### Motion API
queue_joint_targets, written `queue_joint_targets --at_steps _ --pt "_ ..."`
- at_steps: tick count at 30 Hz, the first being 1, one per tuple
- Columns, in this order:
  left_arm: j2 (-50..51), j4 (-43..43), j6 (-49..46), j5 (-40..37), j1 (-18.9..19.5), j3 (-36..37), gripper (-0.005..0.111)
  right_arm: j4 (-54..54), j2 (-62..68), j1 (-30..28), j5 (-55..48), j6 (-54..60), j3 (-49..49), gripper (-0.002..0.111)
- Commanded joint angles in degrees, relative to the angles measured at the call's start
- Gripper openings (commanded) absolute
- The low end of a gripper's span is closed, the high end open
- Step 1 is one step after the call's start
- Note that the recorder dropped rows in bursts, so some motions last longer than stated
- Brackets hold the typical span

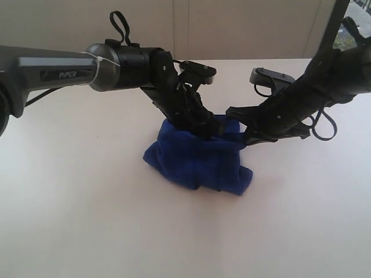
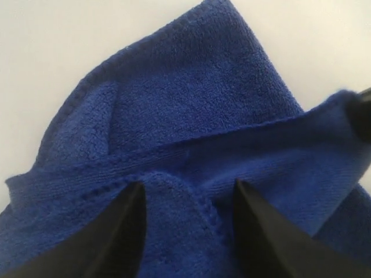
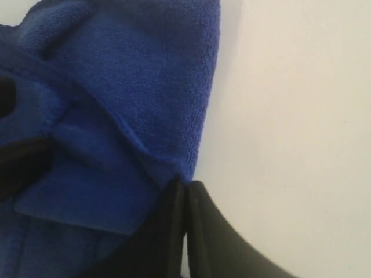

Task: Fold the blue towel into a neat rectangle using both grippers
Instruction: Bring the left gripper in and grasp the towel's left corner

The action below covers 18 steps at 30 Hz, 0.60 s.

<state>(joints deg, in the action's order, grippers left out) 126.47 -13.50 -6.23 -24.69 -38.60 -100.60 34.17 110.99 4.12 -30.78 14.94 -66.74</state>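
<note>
Background: a plain beige wall (image 1: 243, 29) behind the far edge of a white tabletop (image 1: 69, 220). The blue towel (image 1: 197, 162) lies bunched in a loose heap about midway across the tabletop, well apart from the far edge, with its upper folds raised.

Left hand (image 1: 200, 124): it is positioned at the top of the heap. In the left wrist view its fingers (image 2: 124, 231) stand apart, and a hemmed fold of the towel (image 2: 191, 104) runs between them; they are not closed on it.

Right hand (image 1: 237, 124): it meets the raised right end of the heap. In the right wrist view this hand (image 3: 186, 191) has its fingers pressed together, pinching a towel (image 3: 145, 87) edge at the tips.
</note>
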Motion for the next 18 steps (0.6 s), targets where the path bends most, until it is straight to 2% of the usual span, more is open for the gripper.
queue_joint_targets --at_steps 1,4,6,8,13,18 --pt "0.6 0.0 -1.6 -0.7 -0.3 -0.2 0.052 -0.3 0.1 -1.5 0.2 -0.1 0.1 0.0" --pt "1.0 0.5 -1.9 -0.3 -0.5 -0.2 0.052 -0.1 0.1 -1.7 0.2 -0.1 0.1 0.0" --pt "1.0 0.7 -3.0 -0.2 -0.5 -0.2 0.046 0.0 0.1 -1.7 0.2 -0.1 0.1 0.0" --pt "1.0 1.3 -3.0 -0.2 -0.5 -0.2 0.035 0.0 0.1 -1.7 0.2 -0.1 0.1 0.0" --pt "1.0 3.8 -3.0 -0.2 -0.5 -0.2 0.0 0.1 0.1 -1.7 0.2 -0.1 0.1 0.0" --pt "0.7 3.6 -2.8 1.6 -0.5 -0.2 0.0 0.1 0.1 -1.7 0.1 -0.1 0.1 0.0"
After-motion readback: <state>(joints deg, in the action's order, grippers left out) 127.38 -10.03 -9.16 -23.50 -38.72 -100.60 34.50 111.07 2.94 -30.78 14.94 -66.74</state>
